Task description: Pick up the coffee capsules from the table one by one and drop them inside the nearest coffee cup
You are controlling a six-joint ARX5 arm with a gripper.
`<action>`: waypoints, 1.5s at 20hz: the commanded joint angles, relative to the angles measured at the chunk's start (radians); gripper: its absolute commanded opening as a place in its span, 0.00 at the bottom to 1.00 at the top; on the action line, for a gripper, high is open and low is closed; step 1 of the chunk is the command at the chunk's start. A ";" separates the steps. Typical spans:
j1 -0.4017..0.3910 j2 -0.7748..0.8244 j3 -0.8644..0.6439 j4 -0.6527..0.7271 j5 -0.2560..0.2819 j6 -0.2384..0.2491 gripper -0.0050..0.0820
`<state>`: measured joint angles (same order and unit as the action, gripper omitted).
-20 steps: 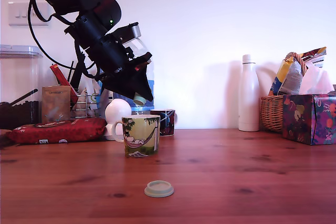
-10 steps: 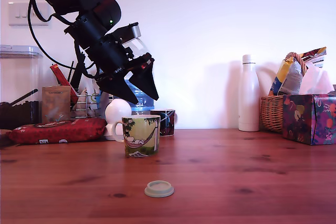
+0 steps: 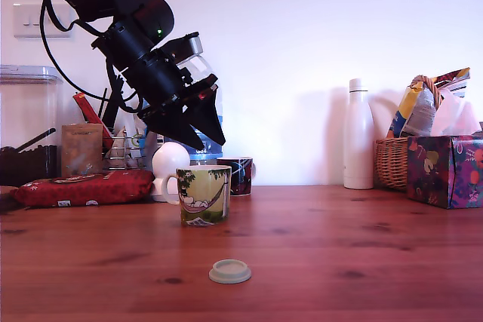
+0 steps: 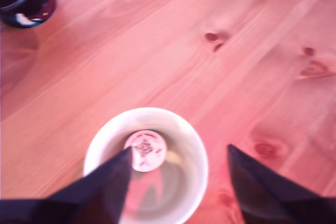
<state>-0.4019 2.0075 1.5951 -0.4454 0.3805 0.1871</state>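
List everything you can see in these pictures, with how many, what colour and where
coffee cup: one, yellow-green picture, white rim, mid table under the pincer.
coffee capsules: two, pale grey-green; one on the table in front of the cup, one inside the cup.
dark mug: one, behind the cup.
white bottle: one, by the wall, exterior view's right.
wicker basket: one, tan, beside the bottle, holding packets.
tissue box: one, floral, far right.
red packet: one, lying at the left.
clear container: one, far left.
white round object: one, behind the cup.
table: one, reddish wood.
pincer: one, black, open above the cup.
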 commanded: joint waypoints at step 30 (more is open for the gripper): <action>0.358 -0.769 -0.990 0.463 0.000 -0.142 0.04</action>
<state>-0.0498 1.2713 0.6514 0.0063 0.3836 0.0525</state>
